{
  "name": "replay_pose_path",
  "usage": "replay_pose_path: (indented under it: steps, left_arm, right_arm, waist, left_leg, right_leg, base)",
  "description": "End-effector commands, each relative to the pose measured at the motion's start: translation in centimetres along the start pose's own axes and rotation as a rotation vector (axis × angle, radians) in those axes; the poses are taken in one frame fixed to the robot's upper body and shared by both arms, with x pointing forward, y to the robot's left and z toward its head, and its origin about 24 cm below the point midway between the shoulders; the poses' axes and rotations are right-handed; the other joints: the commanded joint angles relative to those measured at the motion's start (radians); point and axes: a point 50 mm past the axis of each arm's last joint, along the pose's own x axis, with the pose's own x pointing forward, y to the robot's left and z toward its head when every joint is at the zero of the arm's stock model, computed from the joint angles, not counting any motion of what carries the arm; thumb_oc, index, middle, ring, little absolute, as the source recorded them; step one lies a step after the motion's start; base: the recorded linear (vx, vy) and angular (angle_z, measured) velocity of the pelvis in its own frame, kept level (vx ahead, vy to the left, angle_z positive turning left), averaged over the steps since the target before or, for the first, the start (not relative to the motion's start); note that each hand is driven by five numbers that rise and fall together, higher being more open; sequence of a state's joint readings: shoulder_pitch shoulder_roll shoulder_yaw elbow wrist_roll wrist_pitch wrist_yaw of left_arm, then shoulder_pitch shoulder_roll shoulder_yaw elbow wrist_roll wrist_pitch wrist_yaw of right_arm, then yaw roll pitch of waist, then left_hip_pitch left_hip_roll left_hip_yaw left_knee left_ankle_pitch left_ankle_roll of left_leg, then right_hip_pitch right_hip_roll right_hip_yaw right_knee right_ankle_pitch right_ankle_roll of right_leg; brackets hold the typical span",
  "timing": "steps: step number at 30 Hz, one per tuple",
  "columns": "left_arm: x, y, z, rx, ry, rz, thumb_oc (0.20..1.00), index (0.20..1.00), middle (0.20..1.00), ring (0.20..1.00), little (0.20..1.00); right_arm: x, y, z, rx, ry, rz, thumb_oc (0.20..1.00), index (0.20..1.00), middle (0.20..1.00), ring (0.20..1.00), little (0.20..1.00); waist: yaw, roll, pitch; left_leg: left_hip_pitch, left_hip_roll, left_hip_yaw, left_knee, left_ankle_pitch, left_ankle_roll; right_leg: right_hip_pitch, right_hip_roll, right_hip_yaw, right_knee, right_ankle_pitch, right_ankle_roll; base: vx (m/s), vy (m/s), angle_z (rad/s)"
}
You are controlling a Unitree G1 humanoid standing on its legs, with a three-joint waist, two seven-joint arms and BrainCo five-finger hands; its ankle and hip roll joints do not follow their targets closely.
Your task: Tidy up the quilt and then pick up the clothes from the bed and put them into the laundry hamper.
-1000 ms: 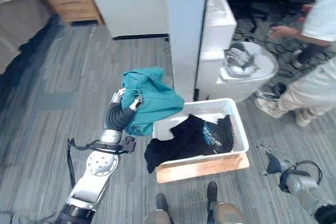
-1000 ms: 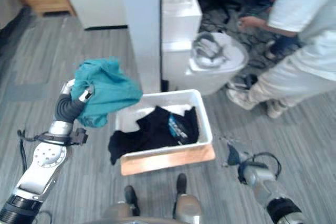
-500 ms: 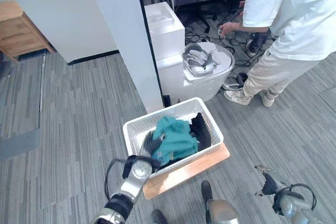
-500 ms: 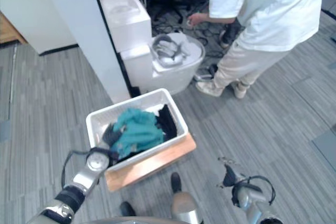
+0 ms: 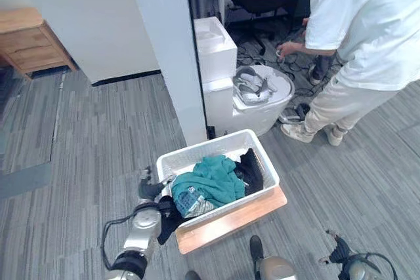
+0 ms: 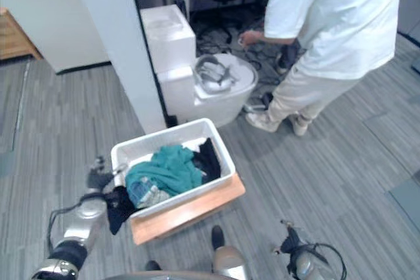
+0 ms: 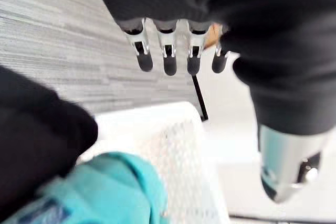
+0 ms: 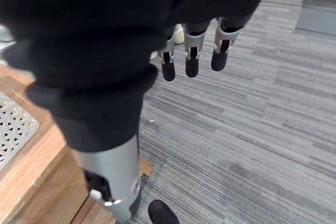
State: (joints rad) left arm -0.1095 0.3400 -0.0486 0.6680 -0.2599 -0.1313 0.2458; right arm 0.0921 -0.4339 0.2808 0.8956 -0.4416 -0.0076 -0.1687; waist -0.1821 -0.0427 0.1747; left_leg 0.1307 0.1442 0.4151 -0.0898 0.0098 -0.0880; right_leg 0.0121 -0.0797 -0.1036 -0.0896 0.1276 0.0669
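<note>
White perforated plastic laundry hamper (image 5: 266, 164), rectangular, standing on a light wooden board (image 5: 230, 220) on grey striped carpet. Contents: one crumpled teal cotton garment (image 5: 211, 182) lying on top in the hamper's middle, and black clothing (image 5: 252, 170) beneath it, with one black fold draped over the hamper's near left corner. Robot's left hand (image 5: 149, 190): just outside the hamper's left wall, fingers (image 7: 167, 59) straight and spread, holding nothing. Robot's right hand (image 8: 190, 51): low over the carpet, well to the right of the hamper, fingers hanging straight, empty. A person in a white shirt (image 5: 367, 18) bends over well behind the hamper. Step in hand, by judgement: the drop-off of the teal garment looks complete. Next move likely calls for lifting the overhanging black fold into the hamper, or turning toward the bed for remaining clothes.
</note>
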Motion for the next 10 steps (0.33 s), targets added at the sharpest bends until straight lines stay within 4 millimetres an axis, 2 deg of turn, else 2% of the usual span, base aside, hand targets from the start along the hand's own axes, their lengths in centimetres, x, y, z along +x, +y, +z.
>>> replay_pose_path:
  steps: [1,3,6,8,10]
  left_arm:
    - [1.1,2.7,0.8,-0.019,-0.026,0.106,1.000,1.000,1.000,1.000,1.000]
    - [0.3,4.1,-1.9,0.019,0.079,0.138,1.000,1.000,1.000,1.000,1.000]
    - [-1.9,5.4,-7.1,0.126,0.304,0.131,1.000,1.000,1.000,1.000,1.000]
    - [-4.3,5.7,-10.6,0.132,0.464,0.130,1.000,1.000,1.000,1.000,1.000]
    - [-6.5,5.5,-13.4,0.090,0.601,0.139,1.000,1.000,1.000,1.000,1.000]
  right_arm:
    - [0.7,-1.3,-0.3,0.082,0.052,-0.032,1.000,1.000,1.000,1.000,1.000]
    - [0.8,-0.6,-0.2,0.100,0.065,-0.007,1.000,1.000,1.000,1.000,1.000]
    - [1.0,0.1,0.3,0.116,0.067,0.026,1.000,1.000,1.000,1.000,1.000]
    - [1.1,0.4,1.0,0.120,0.060,0.044,1.000,1.000,1.000,1.000,1.000]
    - [1.3,0.9,1.7,0.134,0.056,0.061,1.000,1.000,1.000,1.000,1.000]
  waist:
    - [0.019,0.011,0.013]
    - [0.032,0.010,0.006]
    - [0.050,0.011,-0.002]
    - [0.063,0.010,-0.004]
    - [0.074,0.010,-0.007]
  left_leg:
    - [0.046,0.051,-0.022,0.003,-0.015,-0.062]
    - [0.045,0.052,-0.031,0.003,-0.012,-0.061]
    - [0.052,0.049,-0.037,0.003,-0.013,-0.060]
    - [0.055,0.048,-0.041,0.003,-0.014,-0.058]
    - [0.056,0.047,-0.045,0.003,-0.017,-0.056]
  right_leg:
    - [0.105,-0.075,-0.026,0.002,-0.141,0.106]
    - [0.110,-0.075,-0.031,0.002,-0.142,0.104]
    - [0.123,-0.076,-0.039,0.002,-0.144,0.103]
    - [0.127,-0.078,-0.043,0.002,-0.145,0.102]
    - [0.131,-0.081,-0.047,0.002,-0.146,0.102]
  base:
    - [0.00,-0.006,0.15]
    - [0.00,-0.002,0.11]
    - [0.01,0.021,0.10]
    - [0.00,0.016,0.03]
    - [0.00,0.027,0.04]
